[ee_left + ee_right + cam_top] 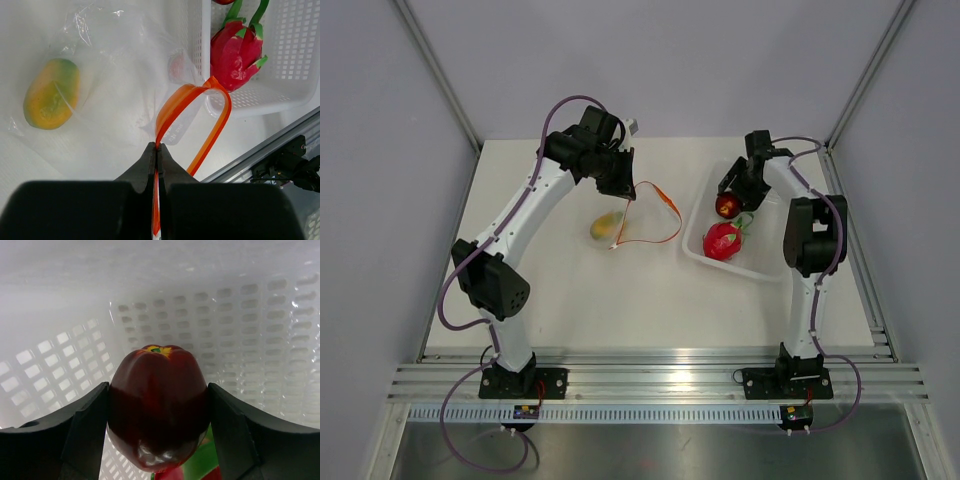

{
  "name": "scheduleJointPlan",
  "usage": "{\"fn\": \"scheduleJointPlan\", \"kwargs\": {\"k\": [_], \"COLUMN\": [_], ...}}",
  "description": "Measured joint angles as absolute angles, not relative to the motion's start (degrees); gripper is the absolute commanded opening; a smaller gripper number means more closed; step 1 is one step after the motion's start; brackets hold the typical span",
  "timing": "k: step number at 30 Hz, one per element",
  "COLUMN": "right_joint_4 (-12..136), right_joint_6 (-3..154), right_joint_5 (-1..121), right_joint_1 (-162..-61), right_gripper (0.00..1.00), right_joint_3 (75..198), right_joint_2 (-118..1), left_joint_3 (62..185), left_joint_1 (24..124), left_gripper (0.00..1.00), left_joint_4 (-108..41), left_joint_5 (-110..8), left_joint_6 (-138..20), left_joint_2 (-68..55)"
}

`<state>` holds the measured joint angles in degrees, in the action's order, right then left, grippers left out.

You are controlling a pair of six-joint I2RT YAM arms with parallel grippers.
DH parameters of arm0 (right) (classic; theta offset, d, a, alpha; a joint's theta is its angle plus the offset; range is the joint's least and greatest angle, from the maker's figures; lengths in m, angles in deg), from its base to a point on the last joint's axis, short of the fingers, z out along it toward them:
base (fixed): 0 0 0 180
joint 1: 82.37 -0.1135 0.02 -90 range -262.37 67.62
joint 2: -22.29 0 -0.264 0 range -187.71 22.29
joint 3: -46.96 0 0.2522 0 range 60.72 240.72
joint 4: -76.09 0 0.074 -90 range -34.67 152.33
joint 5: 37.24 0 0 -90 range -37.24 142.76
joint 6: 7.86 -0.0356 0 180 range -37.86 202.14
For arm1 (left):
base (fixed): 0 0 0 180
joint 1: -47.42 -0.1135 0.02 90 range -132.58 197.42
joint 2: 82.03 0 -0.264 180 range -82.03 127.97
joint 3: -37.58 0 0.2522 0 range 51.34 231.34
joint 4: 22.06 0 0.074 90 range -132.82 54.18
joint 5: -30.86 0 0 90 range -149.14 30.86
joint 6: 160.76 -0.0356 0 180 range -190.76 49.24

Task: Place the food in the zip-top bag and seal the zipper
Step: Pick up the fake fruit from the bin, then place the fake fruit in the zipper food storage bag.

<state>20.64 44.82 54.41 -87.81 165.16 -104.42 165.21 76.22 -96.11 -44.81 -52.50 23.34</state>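
The clear zip-top bag lies mid-table, its mouth pulled open. My left gripper is shut on the orange-red zipper and holds the strip up in a loop; the jaws pinch it flat. The yellow-orange fruit lies under the bag's clear film. My right gripper is inside the white basket, shut on the dark red round fruit, one finger on each side. The pink-red fruit with green leaves lies in the basket just below it and also shows in the left wrist view.
The white perforated basket stands at the right of the table, close to the bag's mouth. Its wall surrounds my right gripper. The table's metal rail runs along the right edge.
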Motion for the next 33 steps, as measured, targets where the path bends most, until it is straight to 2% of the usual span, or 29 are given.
{"fn": "scheduleJointPlan", "kwargs": {"k": [7,13,18,24,33], "right_joint_4": [20.6,21.6,21.4,20.4,19.9], "right_joint_6": [44.9,45.0,45.0,43.3,41.7], "right_joint_5": [54.4,55.1,54.5,54.6,54.9], "right_joint_1": [-87.8,-88.2,-93.7,-107.6,-115.4], "right_gripper": [0.38,0.43,0.43,0.43,0.45], "right_joint_3": [158.6,153.0,152.4,152.4,160.0], "right_joint_2": [-94.9,-78.5,-69.7,-68.5,-74.3], "left_joint_3": [165.2,165.8,168.2,168.7,170.4], "left_joint_1": [76.2,76.2,76.2,76.2,76.4], "left_gripper": [0.00,0.00,0.00,0.00,0.00], "left_joint_4": [-96.1,-96.4,-96.6,-96.6,-97.0], "left_joint_5": [-44.8,-44.8,-44.5,-44.3,-43.7], "left_joint_6": [-52.3,-52.2,-52.2,-52.1,-51.8], "left_joint_2": [23.3,23.5,24.3,25.2,26.2]}}
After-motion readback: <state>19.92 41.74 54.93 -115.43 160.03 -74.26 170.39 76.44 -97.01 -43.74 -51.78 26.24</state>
